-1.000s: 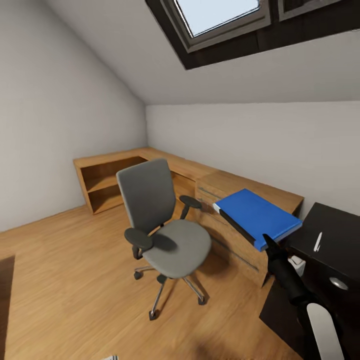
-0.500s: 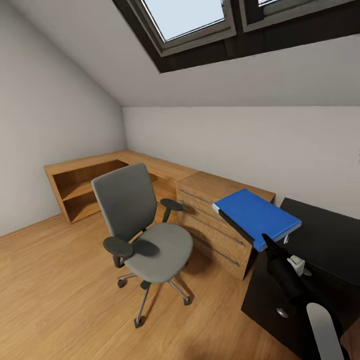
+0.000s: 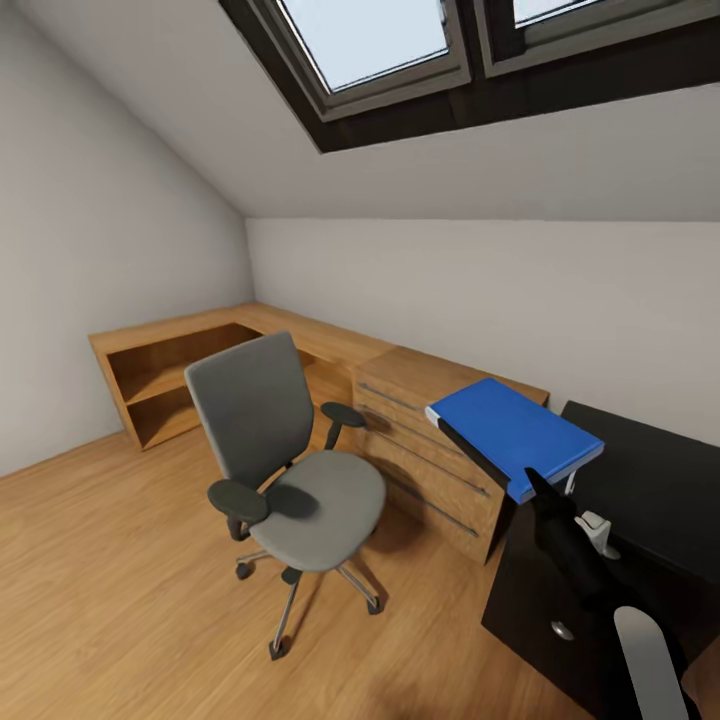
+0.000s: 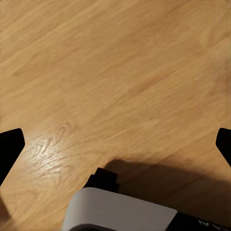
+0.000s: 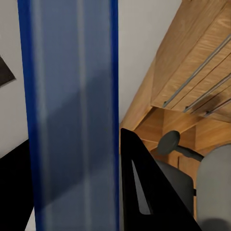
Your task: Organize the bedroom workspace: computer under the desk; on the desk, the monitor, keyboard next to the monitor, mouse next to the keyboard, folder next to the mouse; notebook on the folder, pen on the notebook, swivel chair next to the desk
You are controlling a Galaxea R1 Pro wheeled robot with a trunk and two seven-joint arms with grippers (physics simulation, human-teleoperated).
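My right gripper (image 3: pixel 537 488) is shut on the near edge of the bright-blue folder (image 3: pixel 512 432), holding it flat in the air over the gap between the wooden drawer cabinet and the black desk (image 3: pixel 650 475). In the right wrist view the folder (image 5: pixel 72 115) stands close up with a black finger (image 5: pixel 144 192) on each side of it. The grey swivel chair (image 3: pixel 290 470) stands on the plank floor to the left, its seat bare. Seen in the left wrist view, my left gripper (image 4: pixel 115 144) is open above the floor.
Low light-wood cabinets (image 3: pixel 420 430) run along the back wall into the corner, with open shelves (image 3: pixel 160 385) at the left. Black-framed skylights (image 3: pixel 400 50) sit in the sloped ceiling. The desk's black drawer front (image 3: pixel 560 620) faces me at lower right.
The camera has swung to the right, so chair and cabinets sit further left in the picture and more of the desk shows. The folder stays held in my right gripper.
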